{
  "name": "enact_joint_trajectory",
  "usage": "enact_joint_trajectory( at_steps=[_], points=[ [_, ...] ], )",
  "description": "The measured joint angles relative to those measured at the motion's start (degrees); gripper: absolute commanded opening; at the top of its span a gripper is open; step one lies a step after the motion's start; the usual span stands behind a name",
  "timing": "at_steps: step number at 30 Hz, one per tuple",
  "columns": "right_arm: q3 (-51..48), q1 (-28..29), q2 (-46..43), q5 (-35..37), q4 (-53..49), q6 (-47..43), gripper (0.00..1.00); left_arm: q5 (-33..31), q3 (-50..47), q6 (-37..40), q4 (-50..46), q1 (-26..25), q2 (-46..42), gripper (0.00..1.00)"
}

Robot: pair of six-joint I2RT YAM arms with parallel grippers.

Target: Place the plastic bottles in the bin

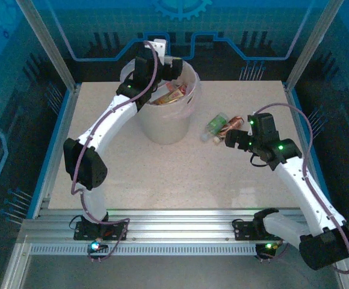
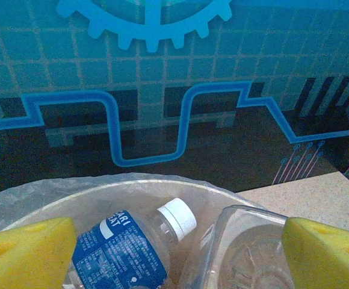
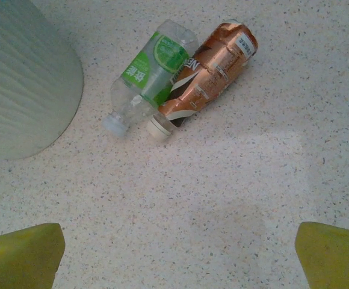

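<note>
Two plastic bottles are left on the surface [image 1: 132,174]: the green-label bottle [image 3: 150,81] and the copper-label bottle [image 3: 213,66], lying on their sides, touching along their length, near the bin [image 1: 162,123] on its right. In the right wrist view the long axes run diagonal, caps down-left toward the bin wall, bases up-right. Both lie just ahead of the right hand [image 3: 177,241], whose yellow pads are spread wide with nothing between them. The left hand [image 2: 177,241] hangs over the bin mouth, pads also spread and gripping nothing, with a blue-label bottle [image 2: 117,253] and a clear bottle [image 2: 247,253] below it inside the liner. The right arm is clearly nearer, so this reads as its pick. The pad line sits oblique to the bottle axes, so I'd expect a wrist roll before closing. The green one is nearer the bin; with the two touching, grabbing one may nudge the other.
</note>
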Motion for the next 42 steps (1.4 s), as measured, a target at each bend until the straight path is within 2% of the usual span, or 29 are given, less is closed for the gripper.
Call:
enact_joint_trajectory(
  at_steps=[15,19,30,37,42],
  points=[
    [0.04,-5.22,9.92,0.24,2.38,3.23,1.00,-0.39,-12.04,-0.15,0.17,-0.76,-6.03,0.87],
    [0.52,-5.92,13.84,0.26,4.22,3.67,1.00,-0.42,-12.09,-0.22,0.07,-0.76,-6.12,0.87],
    [6.54,-7.41,26.34,0.13,8.00,4.94,1.00,-0.31,-9.11,-0.79,-5.35,-0.66,-7.28,0.97],
    [11.13,-7.50,34.86,-0.22,9.40,5.38,1.00,2.45,-9.86,-4.90,-6.23,-0.68,-16.04,0.99],
    [14.34,-7.76,39.65,-0.59,10.05,5.68,0.98,3.30,-15.98,-8.37,-4.09,-0.68,-26.29,0.99]
  ],
)
